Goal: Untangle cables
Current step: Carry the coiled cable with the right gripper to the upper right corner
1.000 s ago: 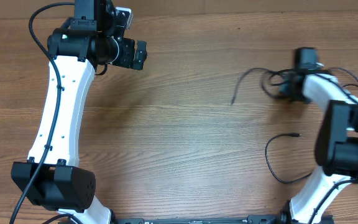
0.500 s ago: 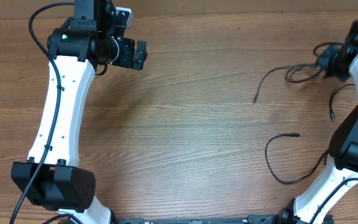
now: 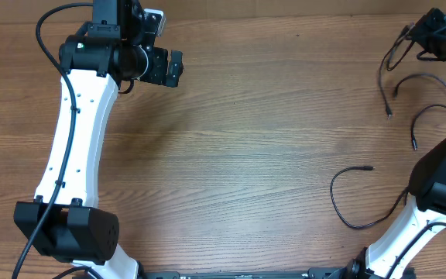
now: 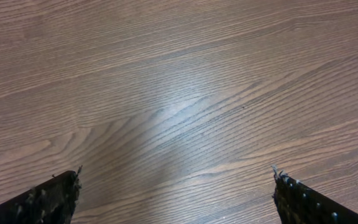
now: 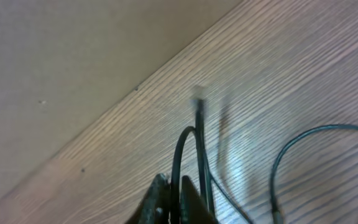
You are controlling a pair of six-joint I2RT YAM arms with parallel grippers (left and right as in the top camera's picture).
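While our right gripper [image 3: 438, 35] clenches bunch of cables [image 3: 393, 66] at table's [image 3: 246, 155] far right corner, loose ends trailing, we note lone cable [image 3: 345, 203] lying by right edge; left gripper [image 3: 173, 68] hangs released near far left corner.

I'm looking at a brown wood-grain table top [image 3: 246, 155]. Its grain runs from side to side in long, wavy streaks, with darker bands alternating with lighter ones. A few small dark specks dot the wood near its far edge. Along that far edge the table top meets a plain tan flat panel [image 3: 285, 6], matte, with a couple of faint spots. I cannot tell whether it is a wall or a board. The light is soft and comes from above. A pale patch of glare [image 4: 173, 112] lies on the table top and washes out the grain there.
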